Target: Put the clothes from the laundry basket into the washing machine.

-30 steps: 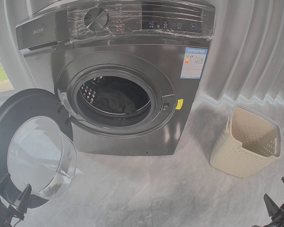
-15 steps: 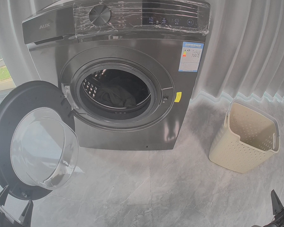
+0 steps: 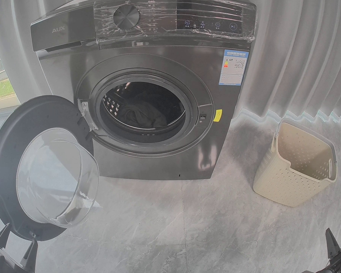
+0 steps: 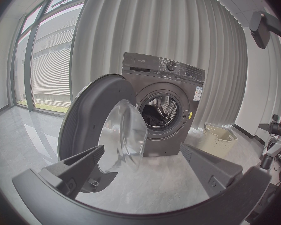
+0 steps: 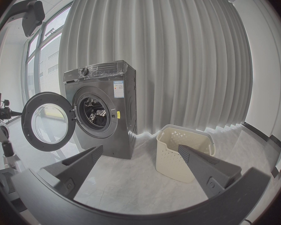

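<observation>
We see dark clothes (image 3: 142, 112) inside the grey front-loading washing machine (image 3: 159, 163).
Left gripper (image 4: 141, 147) and right gripper (image 5: 140, 148): fingers spread, empty; cream perforated plastic laundry basket (image 3: 271, 179) stands beside the machine.

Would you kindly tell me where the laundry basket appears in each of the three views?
Head view: the laundry basket stands on the floor at right, beside the washing machine.
Left wrist view: laundry basket far off, to the right of the washing machine, against the curtain.
Right wrist view: laundry basket nearer, beside the washing machine.
Shared landmark: the machine's open door.
</observation>
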Available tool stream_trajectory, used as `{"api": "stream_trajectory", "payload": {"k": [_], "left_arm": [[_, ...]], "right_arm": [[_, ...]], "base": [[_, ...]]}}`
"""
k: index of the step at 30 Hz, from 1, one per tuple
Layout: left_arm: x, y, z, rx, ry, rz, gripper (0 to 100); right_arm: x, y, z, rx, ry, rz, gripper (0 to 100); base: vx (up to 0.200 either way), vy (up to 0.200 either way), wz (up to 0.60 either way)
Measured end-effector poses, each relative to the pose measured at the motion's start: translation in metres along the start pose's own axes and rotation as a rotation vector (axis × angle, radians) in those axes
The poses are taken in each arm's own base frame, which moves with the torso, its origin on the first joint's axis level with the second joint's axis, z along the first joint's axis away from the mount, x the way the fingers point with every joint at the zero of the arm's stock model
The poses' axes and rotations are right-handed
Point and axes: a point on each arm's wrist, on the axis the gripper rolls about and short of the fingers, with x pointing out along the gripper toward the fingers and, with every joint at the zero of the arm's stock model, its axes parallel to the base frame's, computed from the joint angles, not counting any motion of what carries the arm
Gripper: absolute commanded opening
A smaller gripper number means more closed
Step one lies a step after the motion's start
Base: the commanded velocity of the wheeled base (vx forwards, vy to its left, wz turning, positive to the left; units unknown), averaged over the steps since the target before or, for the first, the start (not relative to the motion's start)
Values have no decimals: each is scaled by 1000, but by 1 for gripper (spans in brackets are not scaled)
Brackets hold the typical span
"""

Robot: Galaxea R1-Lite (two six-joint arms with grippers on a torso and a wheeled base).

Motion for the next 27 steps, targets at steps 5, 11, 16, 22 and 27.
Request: {"api": "stream_trajectory", "payload": {"k": [5, 11, 16, 22, 27], "left_arm": [[0, 0, 0, -10, -1, 1, 100], [0, 0, 0, -11, 1, -2, 100], [0, 0, 0, -27, 2, -10, 100], [0, 0, 0, -28, 2, -10, 100], [0, 0, 0, -23, 3, -10, 100]], "right_arm": [[0, 0, 0, 0, 0, 0, 100], [0, 0, 0, 0, 1, 0, 100], [0, 0, 0, 0, 0, 0, 100], [0, 0, 0, 0, 0, 0, 100], [0, 0, 0, 0, 1, 0, 100]], "base": [[-200, 0, 0], [0, 0, 0], [0, 200, 0], [0, 200, 0], [0, 40, 0]]}}
